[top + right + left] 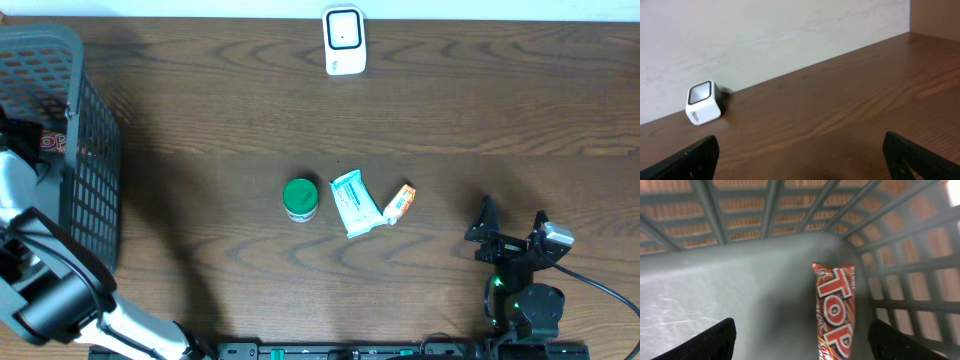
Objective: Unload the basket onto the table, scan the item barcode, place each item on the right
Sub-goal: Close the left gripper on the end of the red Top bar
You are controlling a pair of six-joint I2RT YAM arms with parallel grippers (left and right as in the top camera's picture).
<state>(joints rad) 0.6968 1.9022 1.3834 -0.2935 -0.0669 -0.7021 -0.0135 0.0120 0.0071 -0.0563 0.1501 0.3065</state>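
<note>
You are working over a dark brown wood-grain table (200, 120). Nearest your side, well short of the small white box-shaped barcode scanner (344, 41) and off to its right, the right gripper (512, 224) is hovering over bare wood with its two black fingers (695, 155) spread wide, gripping nothing. Far to the scanner's left, the left gripper (801, 327) is reaching down inside a grey plastic lattice basket (95, 150). Its jaws are standing apart too, and the orange-red foil candy bar printed "TOP" (835, 315) is lying flat on the basket floor between them, untouched. Midway back toward the scanner, three items are lying in a row on open wood: a round green-lidded tub (300, 199), a crinkled white and teal pouch (355, 203) near it, and a small orange and white packet (400, 203) just beside the pouch. Only bare wood is lying between that row and the scanner, which is standing at the table's far edge with a pale plain wall (765, 30) rising behind it.
</note>
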